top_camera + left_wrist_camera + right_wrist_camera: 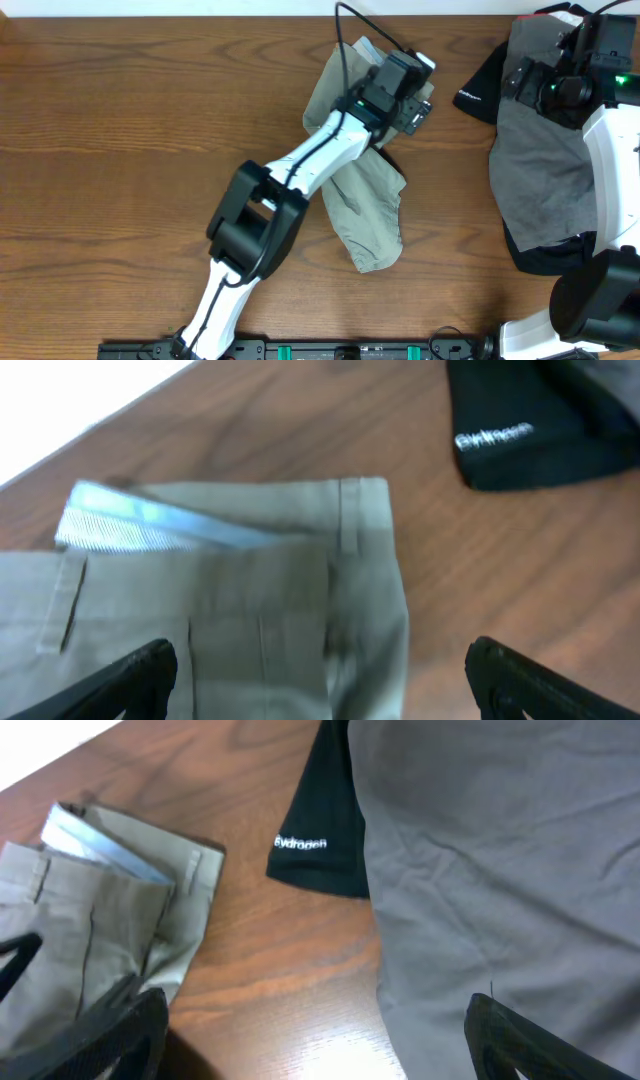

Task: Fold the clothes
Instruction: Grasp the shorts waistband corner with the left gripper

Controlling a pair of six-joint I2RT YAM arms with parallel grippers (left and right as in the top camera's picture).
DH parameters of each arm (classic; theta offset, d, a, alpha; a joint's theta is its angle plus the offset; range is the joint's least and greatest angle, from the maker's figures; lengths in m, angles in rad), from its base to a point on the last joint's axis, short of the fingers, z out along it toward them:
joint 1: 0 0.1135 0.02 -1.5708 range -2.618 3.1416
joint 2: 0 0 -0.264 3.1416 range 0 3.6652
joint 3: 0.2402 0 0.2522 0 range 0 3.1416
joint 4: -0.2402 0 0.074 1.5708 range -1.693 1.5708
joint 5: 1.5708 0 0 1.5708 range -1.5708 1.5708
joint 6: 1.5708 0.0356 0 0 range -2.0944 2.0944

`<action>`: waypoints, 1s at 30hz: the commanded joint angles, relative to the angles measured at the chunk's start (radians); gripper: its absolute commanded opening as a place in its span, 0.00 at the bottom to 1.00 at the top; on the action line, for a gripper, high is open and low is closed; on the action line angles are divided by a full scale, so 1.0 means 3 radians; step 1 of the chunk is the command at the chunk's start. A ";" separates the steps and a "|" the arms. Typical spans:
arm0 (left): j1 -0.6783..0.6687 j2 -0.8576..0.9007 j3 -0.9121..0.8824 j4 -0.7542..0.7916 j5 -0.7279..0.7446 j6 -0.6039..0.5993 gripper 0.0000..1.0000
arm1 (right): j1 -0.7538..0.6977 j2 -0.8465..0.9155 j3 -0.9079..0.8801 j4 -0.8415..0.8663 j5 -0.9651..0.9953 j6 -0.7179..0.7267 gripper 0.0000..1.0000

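Observation:
The clothes, a pair of light khaki shorts (365,200), lie wrinkled at the table's middle, waistband towards the far edge. In the left wrist view the waistband (250,610) shows belt loops and whitish lining (140,525). My left gripper (416,98) hovers over that waistband, open, its black fingertips (150,670) spread wide with nothing between them (322,660). My right gripper (525,80) is off to the right, open (310,1025) above bare wood at the edge of the grey garment.
A darker grey garment (540,170) lies at the right on top of a black garment (485,88) with white lettering (300,843). The table's far edge (90,420) runs just beyond the waistband. Bare wood (120,120) spans the left half.

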 commanded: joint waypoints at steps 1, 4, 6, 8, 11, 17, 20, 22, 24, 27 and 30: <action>-0.0053 0.0102 0.0074 0.0150 -0.0412 -0.0052 0.93 | 0.0003 0.0036 0.0034 -0.0039 -0.0037 -0.0029 0.92; -0.0061 0.0189 0.0074 0.0247 -0.0417 -0.0052 0.93 | 0.0000 0.0036 0.0034 -0.0080 -0.0037 -0.0029 0.92; -0.0061 0.0262 0.0074 0.0323 -0.0418 -0.0052 0.93 | 0.0000 0.0036 0.0034 -0.0103 -0.0052 -0.0028 0.92; -0.0058 0.0328 0.0074 0.0383 -0.0431 -0.0036 0.93 | 0.0003 0.0036 0.0033 -0.0116 -0.0062 -0.0029 0.92; -0.0057 0.0412 0.0074 0.0431 -0.0539 -0.0037 0.93 | 0.0010 0.0036 0.0034 -0.0128 -0.0061 -0.0029 0.92; -0.0014 0.0518 0.0074 0.0641 -0.0594 -0.0039 0.93 | 0.0031 0.0036 0.0033 -0.0183 -0.0140 -0.0047 0.89; 0.0034 0.0558 0.0074 0.0717 -0.0594 -0.0042 0.91 | 0.0048 0.0036 0.0033 -0.0183 -0.0150 -0.0053 0.88; 0.0056 0.0565 0.0074 0.0716 -0.0594 -0.0083 0.83 | 0.0070 0.0036 0.0032 -0.0186 -0.0150 -0.0055 0.89; 0.0065 0.0579 0.0074 0.0717 -0.0593 -0.0142 0.82 | 0.0099 0.0036 0.0031 -0.0186 -0.0150 -0.0055 0.89; 0.0065 0.0609 0.0074 0.0716 -0.0593 -0.0141 0.82 | 0.0139 0.0036 0.0031 -0.0167 -0.0149 -0.0053 0.88; 0.0061 0.0636 0.0074 0.0713 -0.0585 -0.0142 0.82 | 0.0154 0.0036 0.0032 -0.0144 -0.0149 -0.0052 0.89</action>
